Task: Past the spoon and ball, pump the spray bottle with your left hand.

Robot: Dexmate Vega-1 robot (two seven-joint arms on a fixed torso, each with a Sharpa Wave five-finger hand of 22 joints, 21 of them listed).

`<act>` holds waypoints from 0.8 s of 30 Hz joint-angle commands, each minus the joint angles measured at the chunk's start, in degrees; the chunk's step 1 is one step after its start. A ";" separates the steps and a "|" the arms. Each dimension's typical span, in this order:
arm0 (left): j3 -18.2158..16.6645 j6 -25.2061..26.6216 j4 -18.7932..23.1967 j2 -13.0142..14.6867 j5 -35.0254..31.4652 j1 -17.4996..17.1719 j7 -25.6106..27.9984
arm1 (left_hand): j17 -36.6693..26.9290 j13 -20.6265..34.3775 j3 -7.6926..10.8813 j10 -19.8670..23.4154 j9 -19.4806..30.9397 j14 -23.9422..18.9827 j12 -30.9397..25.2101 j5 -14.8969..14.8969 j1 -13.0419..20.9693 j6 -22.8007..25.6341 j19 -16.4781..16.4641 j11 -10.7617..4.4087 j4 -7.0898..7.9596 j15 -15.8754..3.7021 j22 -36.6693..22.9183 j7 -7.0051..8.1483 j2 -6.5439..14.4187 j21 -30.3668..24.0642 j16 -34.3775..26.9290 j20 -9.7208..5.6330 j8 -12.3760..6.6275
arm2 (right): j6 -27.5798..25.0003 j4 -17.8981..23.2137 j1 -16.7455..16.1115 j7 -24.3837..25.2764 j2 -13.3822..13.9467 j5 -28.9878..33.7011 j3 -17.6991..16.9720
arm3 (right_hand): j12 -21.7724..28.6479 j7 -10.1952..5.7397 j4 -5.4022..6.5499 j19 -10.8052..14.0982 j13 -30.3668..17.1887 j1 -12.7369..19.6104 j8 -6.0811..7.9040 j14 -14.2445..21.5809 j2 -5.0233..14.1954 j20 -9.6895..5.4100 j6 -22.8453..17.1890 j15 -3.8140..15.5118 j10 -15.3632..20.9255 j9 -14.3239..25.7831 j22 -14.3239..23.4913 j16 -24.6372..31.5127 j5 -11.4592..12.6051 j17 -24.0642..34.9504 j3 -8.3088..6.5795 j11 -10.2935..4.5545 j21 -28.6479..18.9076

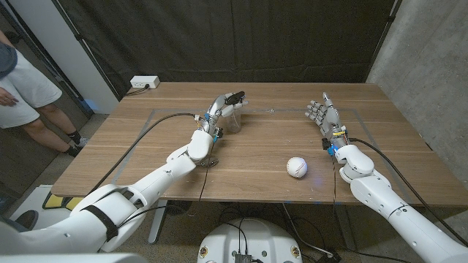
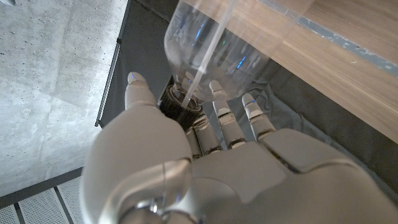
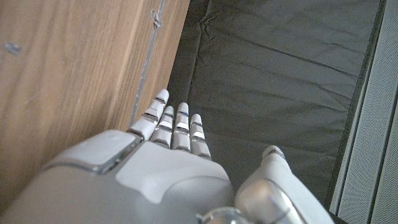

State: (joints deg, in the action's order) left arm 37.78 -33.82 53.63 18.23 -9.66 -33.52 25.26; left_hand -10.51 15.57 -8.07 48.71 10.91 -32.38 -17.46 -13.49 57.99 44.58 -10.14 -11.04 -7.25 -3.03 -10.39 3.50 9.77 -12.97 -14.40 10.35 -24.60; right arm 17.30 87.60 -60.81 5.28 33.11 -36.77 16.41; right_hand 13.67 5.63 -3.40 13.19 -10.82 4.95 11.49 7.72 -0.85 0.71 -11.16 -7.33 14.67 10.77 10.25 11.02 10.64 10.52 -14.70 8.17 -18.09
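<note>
Black curtain (image 1: pixel 219 36) behind wooden table (image 1: pixel 263 146), concrete wall (image 1: pixel 431 51) beside.

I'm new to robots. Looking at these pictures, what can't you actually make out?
- Spoon: head view, only a dark sliver beside the left arm, which covers the rest.
- Spray bottle: head view, the left hand hides much of it; its black head in the left wrist view sits behind the fingers, so pressing is unclear.
- Person: head view, cut off by the edge.

text: none legible | labels: none | numbers: none
</note>
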 commanded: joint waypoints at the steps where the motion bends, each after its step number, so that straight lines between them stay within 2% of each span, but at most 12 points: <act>1: -0.56 -0.60 0.09 -0.35 0.33 0.20 0.60 | -0.06 0.44 0.68 1.96 0.10 -2.30 -0.41 0.64 0.65 1.98 -1.55 0.08 0.29 -2.30 -0.12 -0.62 0.13 -0.38 -0.49 0.80 -0.67 | 0.91 -0.01 0.23 0.04 -0.29 0.55 0.08 | 0.25 -0.08 0.30 0.36 -0.08 0.14 0.48 0.34 0.72 -0.07 -0.52 0.12 0.53 0.35 0.22 0.13 0.41 0.18 0.16 -0.23 0.12; 7: -1.01 -0.02 1.65 -0.23 -0.39 -0.16 2.11 | -0.01 1.50 1.81 6.18 0.03 -7.51 -1.27 1.66 0.76 4.55 -2.91 -0.38 1.04 -2.50 -0.03 -0.74 0.03 -0.16 -1.25 1.47 -1.22 | 1.66 0.12 0.32 0.17 -0.45 1.05 0.10 | 0.24 -0.21 0.33 0.41 -0.09 0.10 0.46 0.37 0.79 -0.14 -0.55 0.10 0.56 0.35 0.22 0.10 0.42 0.18 0.18 -0.26 0.18; 9: -1.10 0.46 2.34 -0.09 -0.81 -0.37 2.62 | 0.03 2.20 2.28 8.47 0.02 -9.67 -2.09 1.99 0.91 5.10 -3.58 -0.54 1.22 -3.17 0.00 -1.07 -0.08 -0.07 -1.40 1.67 -1.23 | 1.86 0.15 0.29 0.29 -0.52 1.17 0.07 | 0.23 -0.18 0.35 0.43 -0.09 0.08 0.46 0.36 0.82 -0.15 -0.59 0.14 0.58 0.35 0.22 0.08 0.43 0.19 0.19 -0.26 0.20; 11: -1.23 0.57 2.56 -0.17 -0.86 -0.53 3.07 | 0.07 3.00 2.65 10.53 0.00 -11.52 -3.03 2.24 0.93 6.69 -4.27 -0.70 1.44 -3.02 0.04 -1.32 -0.22 -0.01 -1.34 1.45 -1.64 | 2.01 0.28 0.15 0.46 -0.53 1.22 -0.01 | 0.23 -0.19 0.35 0.43 -0.09 0.07 0.46 0.39 0.83 -0.15 -0.60 0.14 0.59 0.35 0.22 0.08 0.43 0.19 0.20 -0.26 0.22; 13: -1.35 0.85 2.91 -0.19 -0.86 -0.74 3.33 | 0.11 3.92 3.02 12.40 -0.02 -13.68 -4.07 2.46 0.95 8.12 -5.22 -0.63 1.63 -3.86 0.06 -1.47 -0.39 0.00 -1.22 1.39 -1.96 | 2.00 0.53 -0.05 0.58 -0.43 1.25 -0.10 | 0.22 -0.16 0.36 0.48 -0.09 0.05 0.46 0.39 0.85 -0.20 -0.61 0.15 0.58 0.35 0.22 0.07 0.43 0.19 0.21 -0.26 0.23; 17: -1.56 1.11 3.32 -0.29 -0.78 -1.04 3.76 | 0.17 5.05 3.34 13.78 -0.05 -16.74 -5.05 2.64 1.00 9.60 -6.60 -0.83 1.78 -4.26 0.09 -1.95 -0.70 -0.08 -1.18 1.52 -2.22 | 2.03 0.92 -0.33 0.88 -0.23 1.38 -0.27 | 0.22 -0.21 0.37 0.54 -0.10 0.04 0.44 0.39 0.88 -0.20 -0.62 0.20 0.63 0.35 0.22 0.04 0.44 0.19 0.22 -0.25 0.26; 24: -1.91 2.04 4.38 -0.36 -0.74 -1.88 4.68 | -0.10 7.51 3.95 16.63 -0.02 -21.32 -7.47 2.74 1.26 11.65 -8.24 -0.73 1.92 -5.71 0.12 -1.66 -0.86 0.12 -0.86 1.39 -2.47 | 1.74 1.21 -0.45 0.97 0.01 1.37 -0.34 | 0.19 -0.20 0.38 0.62 -0.10 0.03 0.44 0.40 0.99 -0.20 -0.71 0.19 0.66 0.35 0.23 -0.01 0.46 0.18 0.22 -0.28 0.34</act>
State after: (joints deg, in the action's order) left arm 36.39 -32.95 56.48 17.96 -10.25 -34.38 28.55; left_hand -10.26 22.08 -4.44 61.23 10.78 -52.33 -24.11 -10.80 58.81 52.54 -17.72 -8.56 -5.21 -7.02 -10.12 4.50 9.20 -13.01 -15.31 11.79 -26.72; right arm 19.06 88.25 -60.94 5.91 32.81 -35.61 16.32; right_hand 13.67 5.42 -3.16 13.38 -10.81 5.01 11.49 7.72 -0.31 0.51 -11.36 -7.33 14.97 10.77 10.25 11.02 10.64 10.52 -14.46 7.86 -17.75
